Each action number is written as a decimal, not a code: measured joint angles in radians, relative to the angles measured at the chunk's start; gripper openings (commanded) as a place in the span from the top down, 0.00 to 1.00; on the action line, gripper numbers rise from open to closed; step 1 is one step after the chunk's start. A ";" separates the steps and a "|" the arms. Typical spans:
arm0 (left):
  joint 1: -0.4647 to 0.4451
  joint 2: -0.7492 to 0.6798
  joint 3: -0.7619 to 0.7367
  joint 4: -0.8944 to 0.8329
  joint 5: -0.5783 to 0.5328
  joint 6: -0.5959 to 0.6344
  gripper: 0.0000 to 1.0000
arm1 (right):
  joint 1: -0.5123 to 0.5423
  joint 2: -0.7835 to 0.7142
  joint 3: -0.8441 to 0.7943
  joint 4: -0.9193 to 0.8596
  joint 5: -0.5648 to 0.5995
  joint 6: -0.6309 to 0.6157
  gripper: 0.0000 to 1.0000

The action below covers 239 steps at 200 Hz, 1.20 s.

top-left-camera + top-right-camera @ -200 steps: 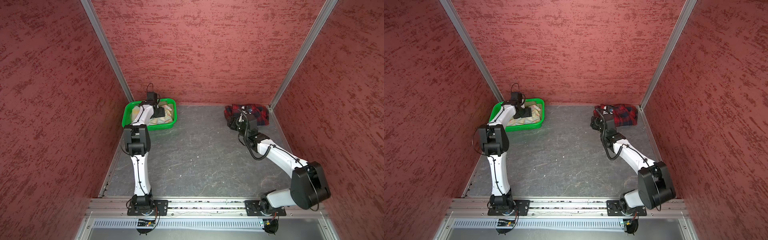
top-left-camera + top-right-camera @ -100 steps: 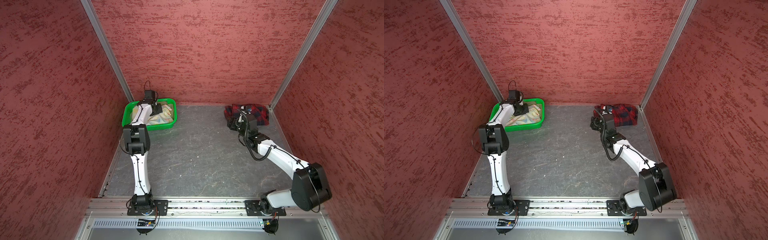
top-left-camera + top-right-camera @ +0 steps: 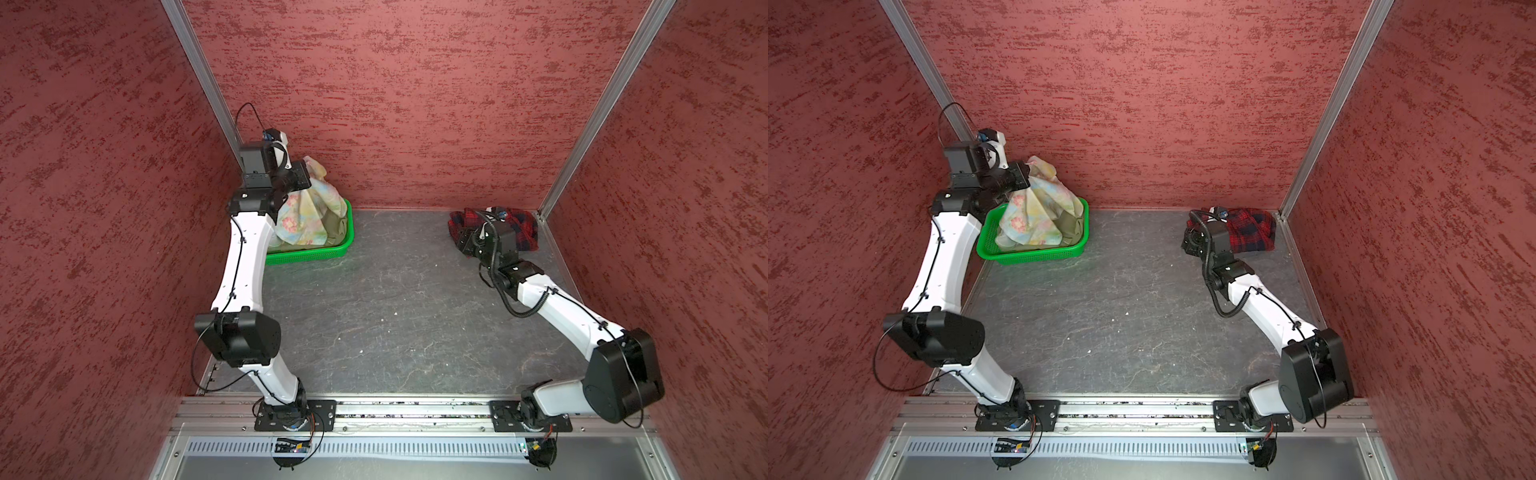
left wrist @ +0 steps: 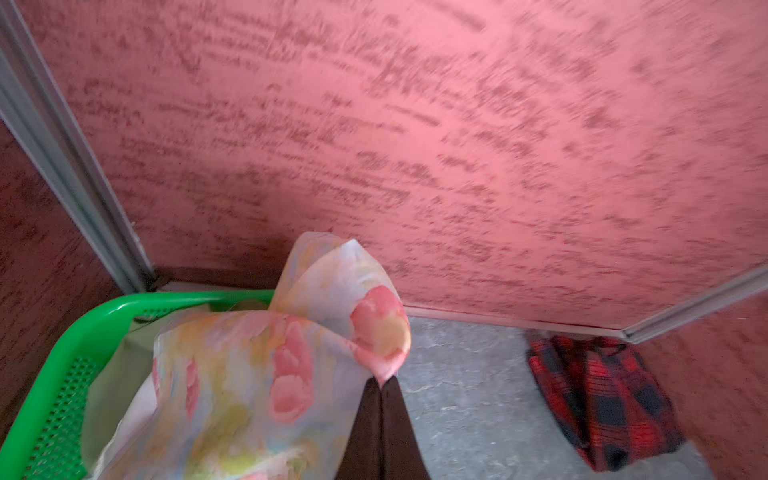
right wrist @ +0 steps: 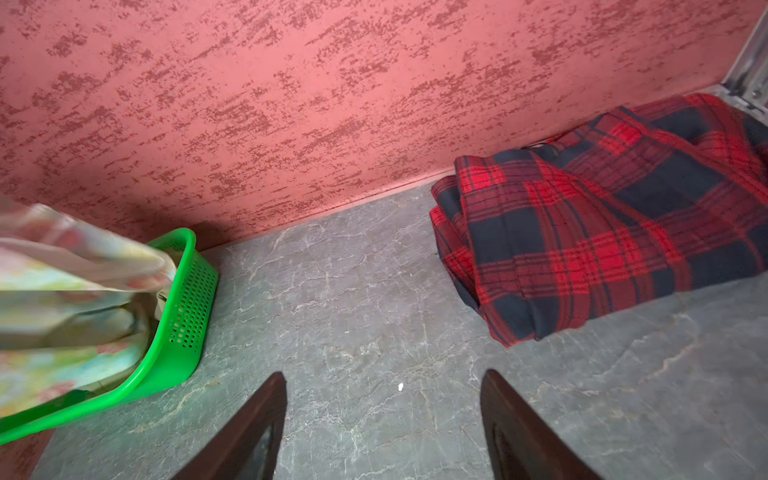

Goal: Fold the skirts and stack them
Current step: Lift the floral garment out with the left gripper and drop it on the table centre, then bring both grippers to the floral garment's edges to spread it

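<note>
Three skirts, two places. At the far left, left gripper (image 4: pixel 381 384) clamped shut on a top fold of the floral skirt (image 4: pixel 232 374), pinched right at the fingertips. Cloth hanging down from there like a tent, lower part inside the green basket (image 3: pixel 316 253), plain in both top views. Under it in the same basket, the olive skirt (image 3: pixel 1073 226), bunched against the wall nearer the middle of the desk (image 3: pixel 395 311). Basket standing on the desk in the far left corner, hard by the back wall.

At the far right, right gripper (image 5: pixel 382 376) spread wide, holding nothing, high over bare desk. Beside it, the plaid skirt (image 5: pixel 602 232), a roughly folded heap on the desk in the far right corner, off to one side of the open jaws and not between them. Not touching: in the top views, part of the cloth hidden under the right arm. Well apart from the basket, open desk between.
</note>
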State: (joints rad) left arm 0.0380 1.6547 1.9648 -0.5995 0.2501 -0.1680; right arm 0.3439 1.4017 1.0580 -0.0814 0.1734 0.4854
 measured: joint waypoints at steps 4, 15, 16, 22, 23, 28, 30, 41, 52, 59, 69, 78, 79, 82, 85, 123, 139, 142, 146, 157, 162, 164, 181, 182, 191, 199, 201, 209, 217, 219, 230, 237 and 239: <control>-0.012 -0.020 -0.005 0.003 0.012 -0.001 1.00 | -0.004 -0.006 0.003 -0.009 0.000 0.005 0.25; -0.051 -0.069 -0.017 0.011 0.043 -0.004 1.00 | -0.021 -0.024 0.019 -0.040 0.000 0.015 0.25; -0.059 -0.076 -0.019 0.012 0.045 -0.005 1.00 | -0.023 -0.026 0.020 -0.042 0.000 0.016 0.25; -0.085 -0.100 -0.025 0.013 0.058 -0.006 1.00 | -0.036 -0.039 0.029 -0.058 -0.001 0.023 0.25; -0.093 -0.105 -0.027 0.013 0.061 -0.007 1.00 | -0.039 -0.042 0.031 -0.060 -0.001 0.024 0.25; -0.118 -0.124 -0.032 0.011 0.071 -0.008 1.00 | -0.050 -0.054 0.037 -0.069 -0.001 0.028 0.25; -0.130 -0.132 -0.033 0.011 0.076 -0.008 1.00 | -0.055 -0.060 0.039 -0.072 -0.002 0.028 0.25; -0.189 -0.167 -0.037 0.009 0.093 -0.011 1.00 | -0.079 -0.093 0.048 -0.088 -0.001 0.034 0.24; -0.251 -0.202 -0.041 0.008 0.102 -0.011 1.00 | -0.103 -0.134 0.050 -0.097 0.000 0.035 0.24; -0.292 -0.222 -0.041 0.005 0.100 -0.011 1.00 | -0.115 -0.157 0.050 -0.103 0.003 0.035 0.24; -0.348 -0.253 -0.041 -0.002 0.097 -0.011 1.00 | -0.127 -0.185 0.050 -0.114 0.007 0.034 0.23; -0.397 -0.280 -0.041 -0.008 0.093 -0.011 1.00 | -0.137 -0.207 0.050 -0.126 0.012 0.034 0.23; -0.401 -0.282 -0.041 -0.008 0.093 -0.011 1.00 | -0.138 -0.210 0.050 -0.128 0.012 0.034 0.23; -0.418 -0.293 -0.040 -0.009 0.093 -0.011 1.00 | -0.140 -0.216 0.050 -0.132 0.013 0.034 0.23; -0.433 -0.300 -0.040 -0.010 0.093 -0.011 1.00 | -0.143 -0.220 0.050 -0.137 0.014 0.034 0.23; -0.529 -0.372 -0.033 -0.008 0.128 -0.027 1.00 | -0.179 -0.268 0.050 -0.186 0.014 0.037 0.21; -0.522 -0.375 -0.065 0.013 0.138 -0.042 1.00 | -0.195 -0.277 0.050 -0.206 0.007 0.042 0.20; -0.519 -0.373 -0.073 0.016 0.140 -0.047 1.00 | -0.198 -0.277 0.050 -0.209 0.005 0.043 0.20; -0.511 -0.369 -0.086 0.021 0.149 -0.052 1.00 | -0.203 -0.278 0.050 -0.212 0.002 0.046 0.20; -0.485 -0.343 -0.127 0.041 0.174 -0.073 1.00 | -0.213 -0.280 0.050 -0.224 -0.013 0.049 0.20; -0.472 -0.328 -0.148 0.055 0.184 -0.083 1.00 | -0.217 -0.280 0.050 -0.228 -0.017 0.050 0.20; -0.465 -0.316 -0.159 0.063 0.190 -0.089 1.00 | -0.218 -0.280 0.050 -0.230 -0.018 0.050 0.20; -0.425 -0.200 -0.241 0.123 0.217 -0.124 0.54 | -0.226 -0.280 0.050 -0.247 -0.039 0.050 0.19; -0.423 -0.193 -0.243 0.124 0.218 -0.125 0.49 | -0.226 -0.280 0.050 -0.248 -0.040 0.049 0.18; -0.408 -0.087 -0.255 0.142 0.225 -0.141 0.38 | -0.230 -0.277 0.050 -0.257 -0.056 0.048 0.17; -0.397 0.024 -0.251 0.151 0.225 -0.154 0.32 | -0.231 -0.272 0.050 -0.264 -0.072 0.045 0.16; -0.394 0.050 -0.250 0.151 0.225 -0.157 0.31 | -0.231 -0.270 0.050 -0.266 -0.076 0.043 0.16; -0.386 0.144 -0.251 0.150 0.222 -0.168 0.23 | -0.231 -0.261 0.050 -0.270 -0.096 0.037 0.16; -0.379 0.229 -0.260 0.142 0.216 -0.179 0.19 | -0.231 -0.250 0.050 -0.277 -0.119 0.031 0.16; -0.378 0.244 -0.264 0.140 0.215 -0.184 0.18 | -0.231 -0.247 0.050 -0.279 -0.124 0.030 0.16; -0.367 0.293 -0.289 0.113 0.207 -0.195 0.17 | -0.232 -0.233 0.048 -0.287 -0.159 0.026 0.16; -0.362 0.300 -0.300 0.089 0.201 -0.198 0.16 | -0.231 -0.226 0.043 -0.289 -0.185 0.023 0.16; -0.360 0.300 -0.301 0.081 0.200 -0.200 0.16 | -0.230 -0.225 0.041 -0.288 -0.192 0.023 0.16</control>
State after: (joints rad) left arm -0.3225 1.9545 1.6642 -0.5186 0.4503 -0.3676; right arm 0.1143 1.1770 1.0988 -0.3698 -0.0189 0.5079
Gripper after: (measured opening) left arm 0.831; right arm 0.838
